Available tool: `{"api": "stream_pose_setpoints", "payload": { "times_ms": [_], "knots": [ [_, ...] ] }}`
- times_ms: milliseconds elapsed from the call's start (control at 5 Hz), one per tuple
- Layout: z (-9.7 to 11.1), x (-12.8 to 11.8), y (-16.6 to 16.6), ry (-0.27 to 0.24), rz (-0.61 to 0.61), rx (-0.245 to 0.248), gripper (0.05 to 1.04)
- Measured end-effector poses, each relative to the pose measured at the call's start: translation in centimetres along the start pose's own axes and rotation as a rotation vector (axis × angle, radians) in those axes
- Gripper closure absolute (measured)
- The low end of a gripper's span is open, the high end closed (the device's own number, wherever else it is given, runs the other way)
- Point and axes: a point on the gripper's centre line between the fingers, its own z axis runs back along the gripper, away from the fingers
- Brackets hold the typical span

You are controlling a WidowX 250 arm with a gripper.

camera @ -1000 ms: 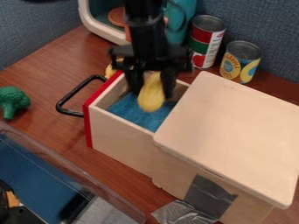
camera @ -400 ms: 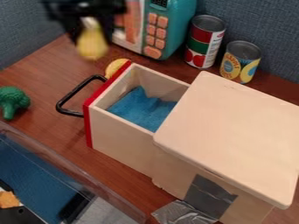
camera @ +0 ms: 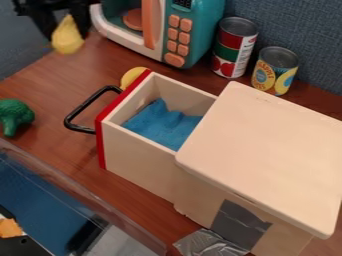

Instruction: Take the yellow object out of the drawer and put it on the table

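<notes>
Yellow object [camera: 68, 39], one: upper left of view, raised, pinched between the jaws, its rounded end hanging below them. Gripper [camera: 66, 29], black: jaws parted by the object's width, closed on it. Drawer [camera: 141, 142], wooden, red-fronted: open, blue cloth [camera: 163, 125] within.

Soft light, brightest on the box top [camera: 260, 150], shade inside the drawer [camera: 137, 157], glints on silver tape [camera: 210, 244]

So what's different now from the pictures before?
The end effector, holding the yellow object, went up out of the drawer and over to the upper left, past the drawer's handle. It kept its grip. The drawer, the blue cloth, the broccoli and the cans stayed put.
</notes>
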Motion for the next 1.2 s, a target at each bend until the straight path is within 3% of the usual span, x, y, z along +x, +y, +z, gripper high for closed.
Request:
{"api": "stream_pose_setpoints", "payload": {
  "times_ms": [200,600,1000,1200],
  "knots": [
    [-1.4,1.6,1.4,-0.013,0.006,0.04,0.492],
    [-7.6,3.8,4.0,0.039,0.027,0.14,0.492],
    [-10.1,4.7,4.6,0.043,0.03,0.167,0.445],
    [-10.4,4.6,5.0,0.051,0.027,0.153,0.341]
  ]
}}
